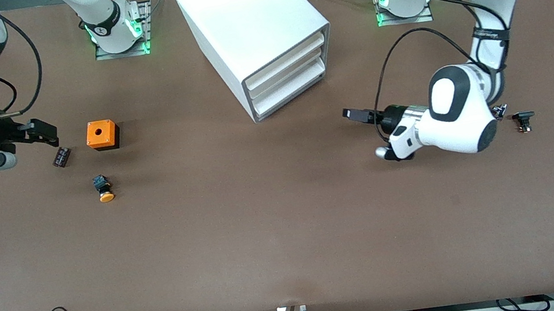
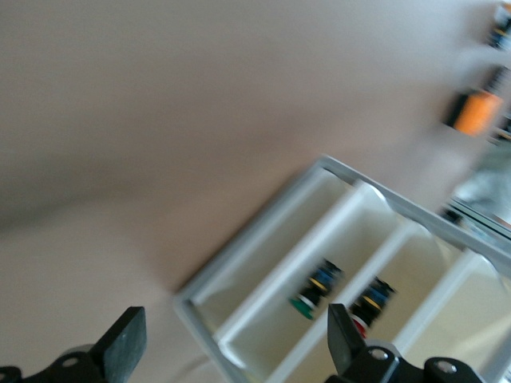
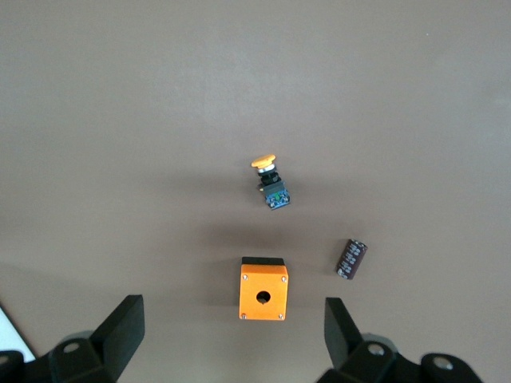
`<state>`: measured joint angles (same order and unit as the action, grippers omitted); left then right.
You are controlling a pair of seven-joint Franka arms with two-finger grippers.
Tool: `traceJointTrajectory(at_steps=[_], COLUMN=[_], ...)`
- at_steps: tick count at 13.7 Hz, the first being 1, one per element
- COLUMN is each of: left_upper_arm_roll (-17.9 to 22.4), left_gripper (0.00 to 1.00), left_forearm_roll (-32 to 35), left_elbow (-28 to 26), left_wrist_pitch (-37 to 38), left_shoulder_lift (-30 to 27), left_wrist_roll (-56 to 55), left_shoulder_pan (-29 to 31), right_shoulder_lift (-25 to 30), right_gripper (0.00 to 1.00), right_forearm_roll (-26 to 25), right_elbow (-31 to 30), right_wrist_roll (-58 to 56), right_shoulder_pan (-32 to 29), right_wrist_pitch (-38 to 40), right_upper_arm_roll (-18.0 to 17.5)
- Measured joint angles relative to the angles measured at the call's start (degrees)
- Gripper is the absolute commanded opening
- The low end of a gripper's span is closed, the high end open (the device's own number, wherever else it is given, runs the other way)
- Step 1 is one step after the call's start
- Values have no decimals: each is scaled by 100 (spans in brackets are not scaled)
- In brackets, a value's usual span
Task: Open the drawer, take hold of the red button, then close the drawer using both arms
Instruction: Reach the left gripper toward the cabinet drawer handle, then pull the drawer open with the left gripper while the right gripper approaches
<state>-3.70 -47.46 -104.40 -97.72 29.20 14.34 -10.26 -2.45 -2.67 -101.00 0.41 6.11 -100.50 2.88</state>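
The white cabinet (image 1: 247, 24) stands at the table's middle, its three white drawers (image 1: 286, 75) all pushed in. My left gripper (image 1: 353, 114) is open and empty, low over the table in front of the drawers, apart from them. In the left wrist view the cabinet's front (image 2: 239, 263) lies right of centre, partly behind the right finger. Two buttons show inside the drawers there: one with a green cap (image 2: 311, 297), and one with a trace of red (image 2: 367, 307) beside one finger. My right gripper (image 1: 41, 131) is open and empty at the right arm's end of the table, with open jaws also in the right wrist view (image 3: 233, 329).
An orange box with a hole (image 1: 102, 134) (image 3: 263, 291), a button with an orange-yellow cap (image 1: 104, 189) (image 3: 270, 182) and a small black part (image 1: 62, 156) (image 3: 351, 259) lie by my right gripper. Another small black part (image 1: 523, 119) lies at the left arm's end.
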Motion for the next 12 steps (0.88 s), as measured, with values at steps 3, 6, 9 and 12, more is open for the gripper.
traceJointTrajectory(at_steps=[3,6,9,12], left_upper_arm_roll=[-189,-530,-749,-949], left_gripper=[100,100,99,72], left_forearm_roll=[-771,-872,-986,-1111], left_elbow=[-811,-1118,-1164,-1356], left_wrist_pitch=[-2,-5,3,4], left_shoulder_lift=[39,44,42,41], left_wrist_roll=[828,1221,1267,1352], left_shoulder_pan=[-152,-189,-191,-195], right_shoulder_lift=[-101,-271,-613,-900], right_gripper=[100,100,100,100], right_forearm_roll=[2,6,17,114], right_elbow=[5,15,216,334], right_wrist_roll=[0,-3,1,6], right_shoulder_pan=[165,371,725,1007], right_wrist_pitch=[-151,-484,-749,-1052], right_upper_arm_roll=[-6,-12,-21,-25])
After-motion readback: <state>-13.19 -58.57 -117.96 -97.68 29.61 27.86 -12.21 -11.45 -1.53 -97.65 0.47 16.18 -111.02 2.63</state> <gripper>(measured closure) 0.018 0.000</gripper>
